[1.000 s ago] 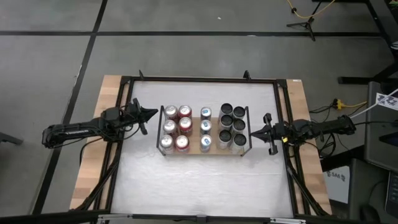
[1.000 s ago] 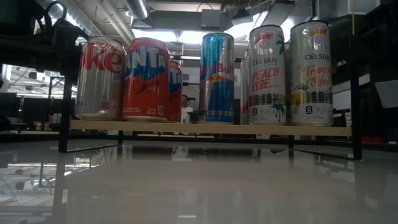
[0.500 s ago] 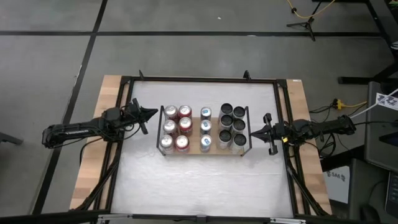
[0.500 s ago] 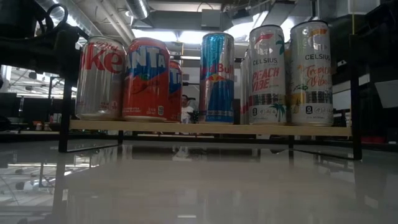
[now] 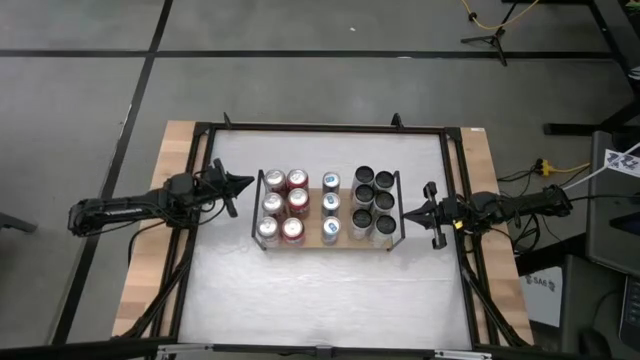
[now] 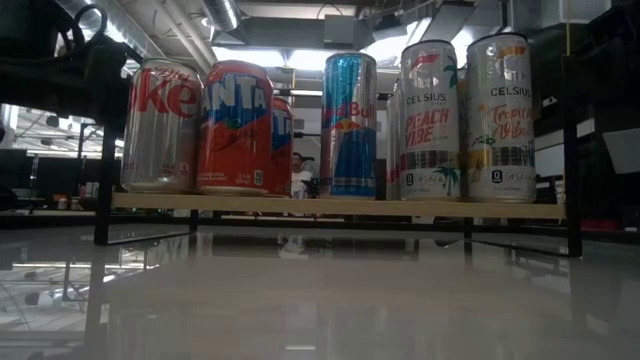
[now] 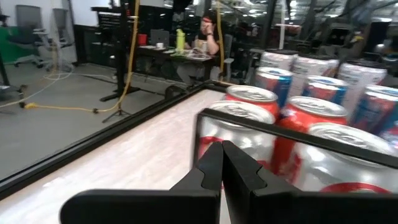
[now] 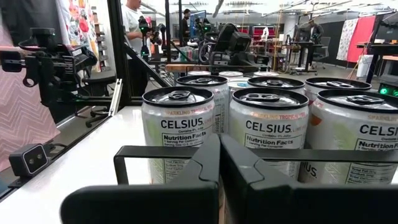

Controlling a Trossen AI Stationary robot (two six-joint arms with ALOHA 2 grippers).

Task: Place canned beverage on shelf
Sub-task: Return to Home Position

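The shelf, a light wooden board with black end rails, stands mid-table on thin black legs. Upright on it are red and silver soda cans at its left, slim blue cans in the middle and Celsius cans at its right. My left gripper is shut and hovers level just off the shelf's left rail, facing the soda cans. My right gripper is shut and hovers level just off the right rail, facing the Celsius cans. Neither holds anything.
A black frame runs round the white tabletop, with bare white surface in front of the shelf. A small black camera box sits at the table's edge. People sit and stand in the room beyond.
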